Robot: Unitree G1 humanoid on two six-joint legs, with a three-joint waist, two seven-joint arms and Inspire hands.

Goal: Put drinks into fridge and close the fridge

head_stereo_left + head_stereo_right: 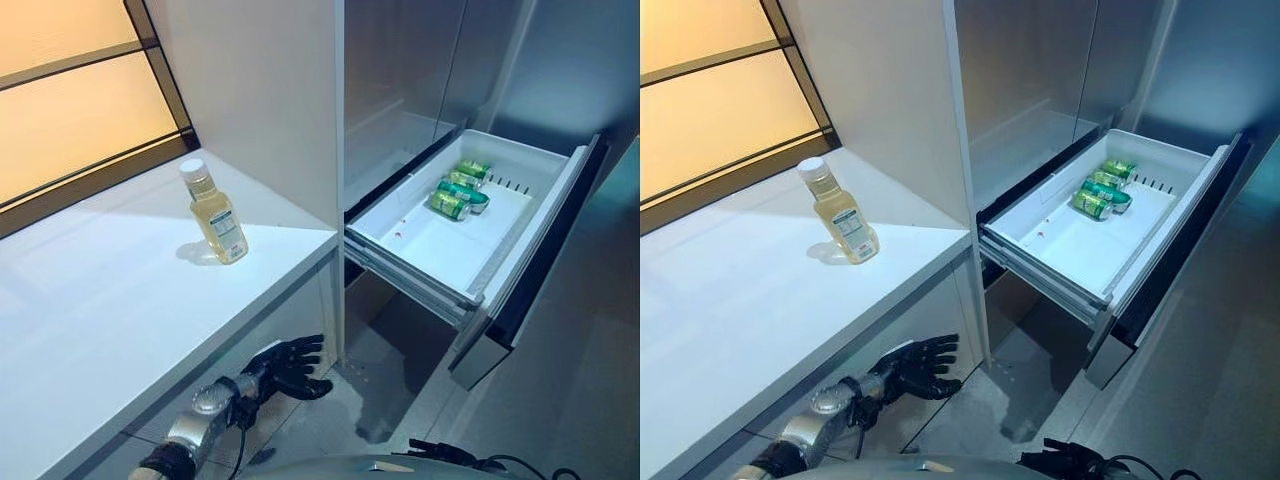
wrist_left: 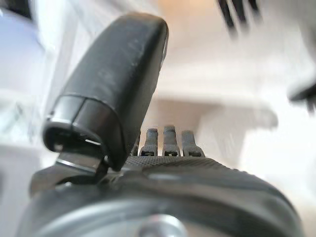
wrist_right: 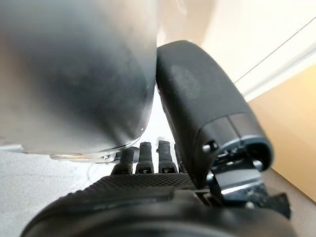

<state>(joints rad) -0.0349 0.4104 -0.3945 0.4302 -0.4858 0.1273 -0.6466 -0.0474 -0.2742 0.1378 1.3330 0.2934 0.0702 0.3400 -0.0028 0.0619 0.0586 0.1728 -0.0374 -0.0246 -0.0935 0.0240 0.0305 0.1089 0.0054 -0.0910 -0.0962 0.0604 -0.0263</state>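
Fingers of the left hand (image 1: 290,365) are loosely spread and slightly curled, holding nothing; the hand hangs low at the bottom centre-left of the left eye view, below the edge of the white counter (image 1: 90,300), with its silver forearm running down to the lower left. Its own wrist view shows the left thumb standing up straight and the fingertips (image 2: 165,140) in a row beyond the palm, with blurred pale surfaces and the other hand's dark fingers past them.

The right hand (image 3: 148,182) barely shows in the eye views, as a dark shape at the bottom edge right of centre (image 1: 1065,462). In the right wrist view its thumb stands up and the fingers reach straight forward, relaxed and empty, beside a large grey rounded surface that fills the upper left of that frame.

A bottle (image 1: 214,212) of pale yellow drink with a white cap stands upright on the counter, left of centre, near the white cabinet side. Right of centre, the fridge drawer (image 1: 420,250) is pulled out and open. Three green cans (image 1: 458,190) lie on their sides close together at the far end of the drawer. Neither wrist view shows the bottle or the cans.
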